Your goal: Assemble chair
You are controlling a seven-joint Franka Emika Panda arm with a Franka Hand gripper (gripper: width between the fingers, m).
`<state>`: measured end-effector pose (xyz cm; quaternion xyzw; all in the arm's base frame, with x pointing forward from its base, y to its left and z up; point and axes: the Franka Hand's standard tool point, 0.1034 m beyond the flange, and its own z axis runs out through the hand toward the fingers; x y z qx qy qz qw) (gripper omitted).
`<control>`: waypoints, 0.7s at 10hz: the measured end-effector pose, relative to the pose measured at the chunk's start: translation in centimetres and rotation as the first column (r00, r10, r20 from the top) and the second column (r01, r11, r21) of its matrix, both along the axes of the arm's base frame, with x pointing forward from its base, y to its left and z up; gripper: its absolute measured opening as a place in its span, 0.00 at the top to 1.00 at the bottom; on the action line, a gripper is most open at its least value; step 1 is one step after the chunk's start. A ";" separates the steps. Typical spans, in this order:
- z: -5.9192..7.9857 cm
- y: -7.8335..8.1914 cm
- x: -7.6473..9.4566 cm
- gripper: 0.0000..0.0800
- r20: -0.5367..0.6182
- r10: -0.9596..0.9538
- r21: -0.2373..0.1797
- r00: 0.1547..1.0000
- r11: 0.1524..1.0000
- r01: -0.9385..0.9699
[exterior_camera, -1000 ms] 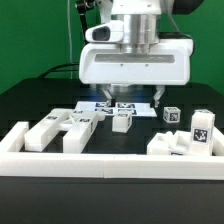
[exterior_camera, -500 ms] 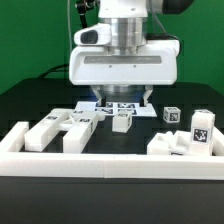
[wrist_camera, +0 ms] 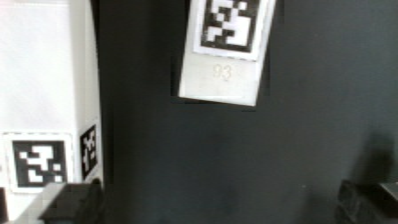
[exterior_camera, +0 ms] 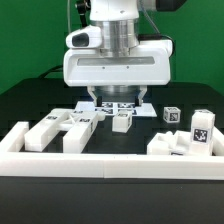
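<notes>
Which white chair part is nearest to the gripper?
The small white block standing alone in the middle, right by the gripper; the other parts lie farther off, at the exterior view's left and right.

the robot arm point(exterior_camera: 115, 62) has slid toward the exterior view's left over the last second, carrying its wide white housing with it. its jaws now hang further to that side above the marker board point(exterior_camera: 122, 106), so more of the dark worktop point(exterior_camera: 185, 100) shows on the exterior view's right.
</notes>
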<state>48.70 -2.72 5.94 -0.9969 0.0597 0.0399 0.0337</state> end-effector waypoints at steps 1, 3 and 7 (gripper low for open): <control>-0.1 0.2 -0.3 0.19 -0.031 0.003 0.009 1.000 1.000 -0.003; -0.2 1.2 -0.6 0.19 -0.172 0.023 0.057 0.985 0.998 -0.013; -0.8 1.6 -0.6 0.19 -0.435 0.065 0.125 0.898 0.992 -0.012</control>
